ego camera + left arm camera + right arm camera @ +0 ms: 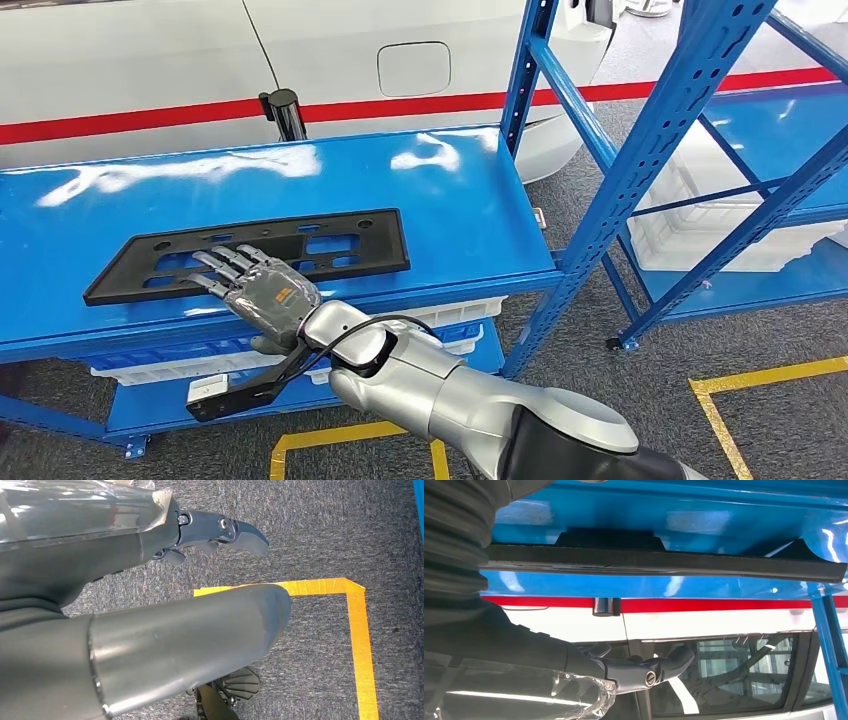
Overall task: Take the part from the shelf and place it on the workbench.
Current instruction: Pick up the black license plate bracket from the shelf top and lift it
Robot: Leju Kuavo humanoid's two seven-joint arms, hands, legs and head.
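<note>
A long flat black part [340,245] with several cut-outs lies on the top of the blue shelf [450,190], toward its front left. My right hand [262,290] reaches over the part's front edge, fingers stretched out and spread flat above its left half, gripping nothing. In the right wrist view the part [664,562] shows edge-on against the blue surface, and the dark fingers [649,670] are extended and apart from it. My left hand [125,550] hangs over the grey carpet, its fingers [235,530] loosely extended and holding nothing.
A white car with a red stripe [150,120] stands right behind the shelf. Blue uprights [640,170] rise at the shelf's right end, with a second rack and white crates [700,230] beyond. White crates [465,318] sit under the top shelf. Yellow tape [760,378] marks the carpet.
</note>
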